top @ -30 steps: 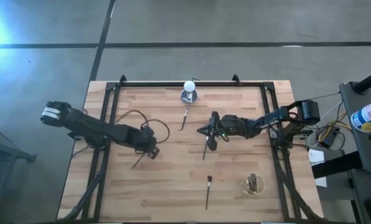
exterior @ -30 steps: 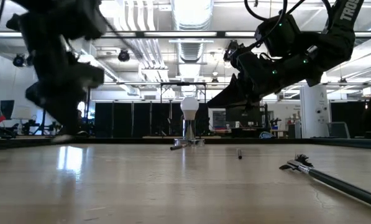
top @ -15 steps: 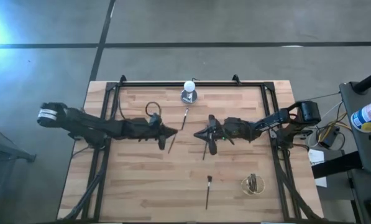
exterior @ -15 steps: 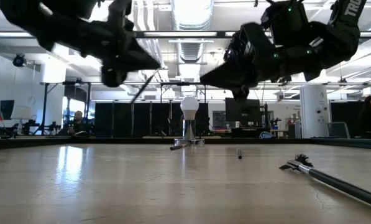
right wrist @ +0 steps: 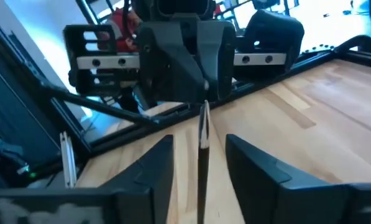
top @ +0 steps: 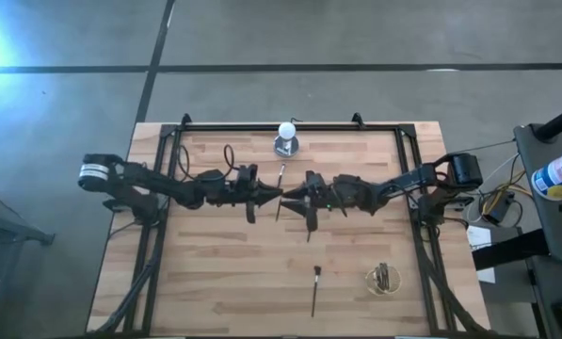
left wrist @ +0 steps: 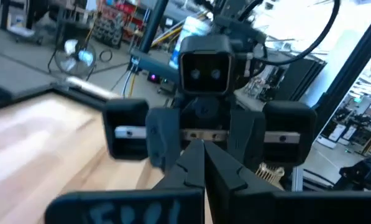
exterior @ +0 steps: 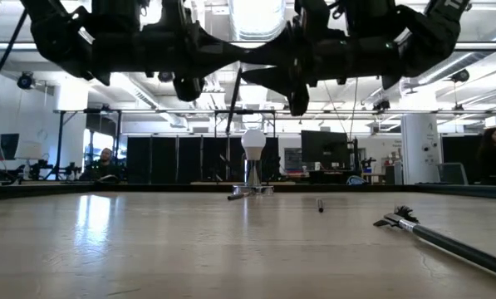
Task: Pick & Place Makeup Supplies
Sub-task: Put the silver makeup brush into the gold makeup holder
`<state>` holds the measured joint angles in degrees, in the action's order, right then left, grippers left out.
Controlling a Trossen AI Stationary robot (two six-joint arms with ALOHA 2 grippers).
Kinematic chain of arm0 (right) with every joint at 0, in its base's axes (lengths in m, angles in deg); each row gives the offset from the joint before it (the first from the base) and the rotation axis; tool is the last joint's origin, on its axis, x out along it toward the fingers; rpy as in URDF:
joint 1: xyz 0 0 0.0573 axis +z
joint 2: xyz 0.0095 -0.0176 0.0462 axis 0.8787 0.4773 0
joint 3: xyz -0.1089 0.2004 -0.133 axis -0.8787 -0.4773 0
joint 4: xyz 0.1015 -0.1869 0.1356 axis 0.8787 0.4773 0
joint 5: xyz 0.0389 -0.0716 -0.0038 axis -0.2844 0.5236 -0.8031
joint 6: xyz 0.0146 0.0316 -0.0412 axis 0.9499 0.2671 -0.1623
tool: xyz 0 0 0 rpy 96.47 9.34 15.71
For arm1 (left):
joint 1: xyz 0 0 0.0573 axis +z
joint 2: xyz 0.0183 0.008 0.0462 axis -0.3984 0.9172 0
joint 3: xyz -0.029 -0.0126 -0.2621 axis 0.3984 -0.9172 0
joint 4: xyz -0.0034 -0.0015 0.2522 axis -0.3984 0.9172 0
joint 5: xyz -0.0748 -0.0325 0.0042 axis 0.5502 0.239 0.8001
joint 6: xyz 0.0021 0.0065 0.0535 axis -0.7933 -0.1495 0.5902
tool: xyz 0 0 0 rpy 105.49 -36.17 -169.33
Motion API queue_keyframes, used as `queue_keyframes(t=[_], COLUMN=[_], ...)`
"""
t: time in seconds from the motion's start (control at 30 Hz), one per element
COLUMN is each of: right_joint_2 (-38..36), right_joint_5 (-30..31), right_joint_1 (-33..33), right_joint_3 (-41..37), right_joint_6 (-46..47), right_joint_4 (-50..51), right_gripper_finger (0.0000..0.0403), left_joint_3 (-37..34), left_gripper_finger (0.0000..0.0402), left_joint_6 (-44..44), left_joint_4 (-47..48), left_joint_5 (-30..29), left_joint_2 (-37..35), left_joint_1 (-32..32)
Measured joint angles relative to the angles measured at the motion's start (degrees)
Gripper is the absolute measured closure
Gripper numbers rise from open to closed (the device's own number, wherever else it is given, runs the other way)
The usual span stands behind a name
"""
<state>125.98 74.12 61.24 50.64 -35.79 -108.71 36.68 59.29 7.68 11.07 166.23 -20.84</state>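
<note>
Both grippers meet nose to nose above the table's middle. My left gripper (top: 277,195) comes in level from the left, shut on a thin makeup brush (exterior: 233,104) that hangs below it. My right gripper (right wrist: 199,158) comes in level from the right and is open. Its two fingers stand on either side of the hanging brush (right wrist: 202,134) without touching it. Three more brushes lie flat on the wood: one (top: 281,175) near the white ball, one (top: 310,229) under my right arm, one (top: 315,288) near the front edge. My left gripper pinches the brush near its upper end (right wrist: 204,107) between its two fingertips. The fingers come in level from the table's left and lie across the brush. The brush hangs below them, slightly slanted, clear of the table.
A white ball on a round grey base (top: 286,139) stands at the far middle. A small round holder (top: 384,280) with brushes in it sits at the near right. Black frame rails (top: 165,179) run along the table's left, far and right sides.
My left gripper has gone up and toward the table's middle, tipping from pointing down to level, and has lifted the brush clear of the wood. My right gripper has risen a little, moved toward the left gripper and opened around the hanging brush.
</note>
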Motion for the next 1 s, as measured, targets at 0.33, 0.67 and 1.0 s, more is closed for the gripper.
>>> queue_keyframes(t=[0.33,0.67,1.0], right_joint_2=[0.9,-0.4,-18.7], right_joint_5=[0.2,0.2,13.1], right_joint_1=[-0.3,0.1,8.4], right_joint_3=[2.9,2.6,2.6], right_joint_6=[-0.9,-1.8,0.3], right_joint_4=[-0.8,2.6,34.9], right_gripper_finger=[0.0284,0.0385,0.0388], left_joint_3=[0.6,0.9,-1.5], left_gripper_finger=[0.0401,0.0392,0.0332], left_joint_6=[2.0,0.9,2.8], left_joint_4=[-0.6,0.7,2.1], left_joint_5=[0.5,0.4,0.3], left_joint_2=[-0.1,-0.8,-3.9], left_joint_1=[0.0,0.2,1.3])
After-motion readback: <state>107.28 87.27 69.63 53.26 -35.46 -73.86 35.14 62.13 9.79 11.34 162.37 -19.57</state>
